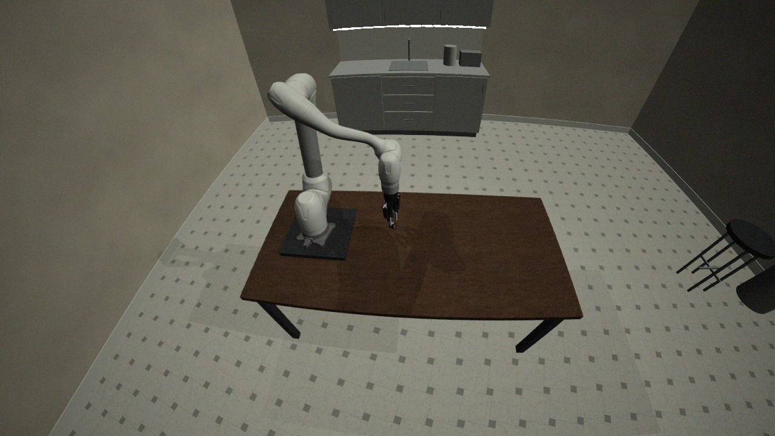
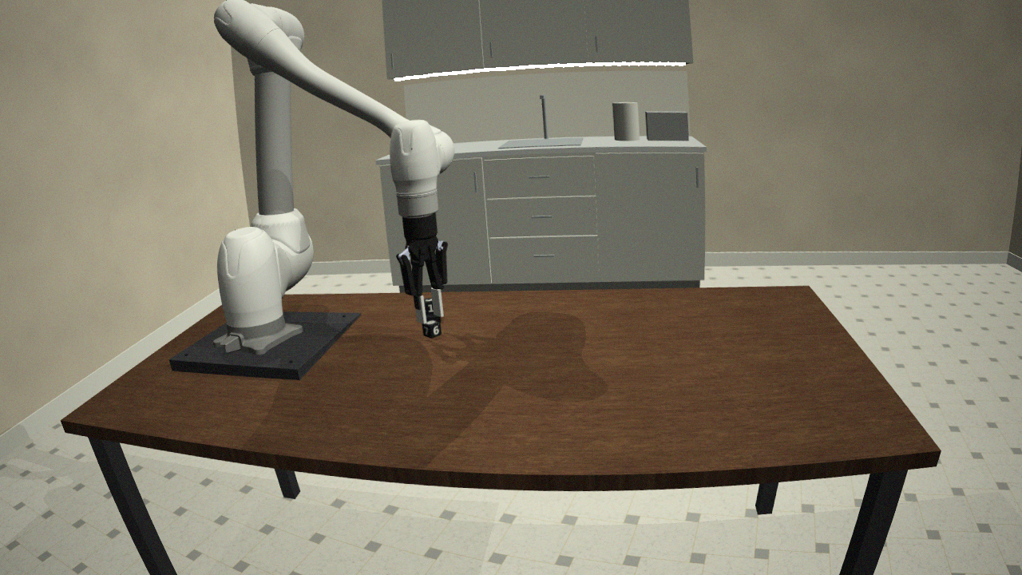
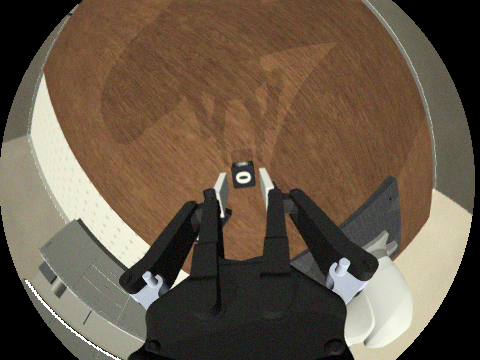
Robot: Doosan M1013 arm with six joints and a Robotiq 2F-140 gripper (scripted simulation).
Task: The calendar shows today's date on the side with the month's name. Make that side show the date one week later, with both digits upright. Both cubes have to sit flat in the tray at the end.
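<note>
Two small black number cubes stand one behind the other on the brown table (image 2: pixel 572 378). The rear cube (image 2: pixel 429 308) shows a 1 to the exterior view, and in the wrist view (image 3: pixel 244 176) the front cube's top shows a 0. The front cube (image 2: pixel 431 330) sits turned on the table, with a 6 facing front. My gripper (image 2: pixel 429 307) points straight down with its fingers on either side of the front cube; it also shows in the wrist view (image 3: pixel 244 182) and in the top view (image 1: pixel 392 221). The fingers are partly open, with a thin gap on each side of the cube. No tray or month block is in view.
The arm's base plate (image 2: pixel 267 344) sits at the table's left rear. A kitchen counter (image 2: pixel 543 207) stands behind the table, and a stool (image 1: pixel 731 252) stands on the floor to the right.
</note>
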